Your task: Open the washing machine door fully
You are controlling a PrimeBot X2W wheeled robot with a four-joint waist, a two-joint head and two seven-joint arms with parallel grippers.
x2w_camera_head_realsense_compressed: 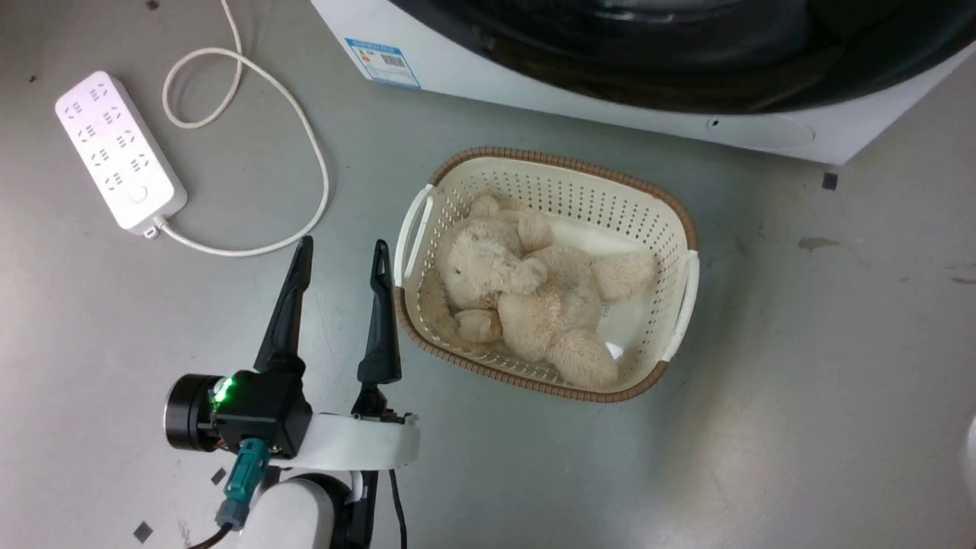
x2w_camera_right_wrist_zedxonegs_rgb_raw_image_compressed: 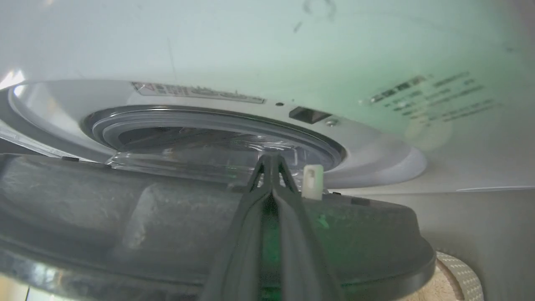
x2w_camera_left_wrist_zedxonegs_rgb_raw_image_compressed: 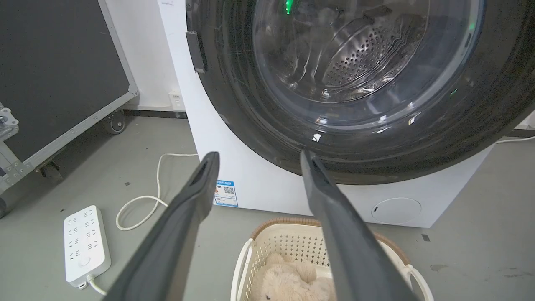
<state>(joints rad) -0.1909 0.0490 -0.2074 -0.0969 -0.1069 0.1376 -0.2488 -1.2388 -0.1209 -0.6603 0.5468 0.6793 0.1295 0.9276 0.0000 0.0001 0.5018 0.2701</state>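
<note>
The white washing machine [x2w_camera_head_realsense_compressed: 488, 72] stands at the top of the head view, and its glossy black washing machine door [x2w_camera_head_realsense_compressed: 686, 69] reaches nearly to its edges. In the left wrist view the door [x2w_camera_left_wrist_zedxonegs_rgb_raw_image_compressed: 250, 108] shows its clear glass bowl with the steel drum behind. My left gripper [x2w_camera_head_realsense_compressed: 343, 244] hovers open over the floor left of the basket, its fingers [x2w_camera_left_wrist_zedxonegs_rgb_raw_image_compressed: 184, 209] pointing toward the machine [x2w_camera_left_wrist_zedxonegs_rgb_raw_image_compressed: 267, 188]. In the right wrist view the door [x2w_camera_right_wrist_zedxonegs_rgb_raw_image_compressed: 125, 217] stands ajar. My right gripper [x2w_camera_right_wrist_zedxonegs_rgb_raw_image_compressed: 271, 158] is shut, tips at the door's inner rim beside a white latch hook [x2w_camera_right_wrist_zedxonegs_rgb_raw_image_compressed: 312, 180].
A cream perforated basket [x2w_camera_head_realsense_compressed: 564, 158] holding a beige plush toy [x2w_camera_head_realsense_compressed: 526, 297] sits on the floor before the machine. A white power strip [x2w_camera_head_realsense_compressed: 118, 149] with a looping cable [x2w_camera_head_realsense_compressed: 305, 130] lies to the left. A black wheeled case [x2w_camera_left_wrist_zedxonegs_rgb_raw_image_compressed: 54, 75] stands by the wall.
</note>
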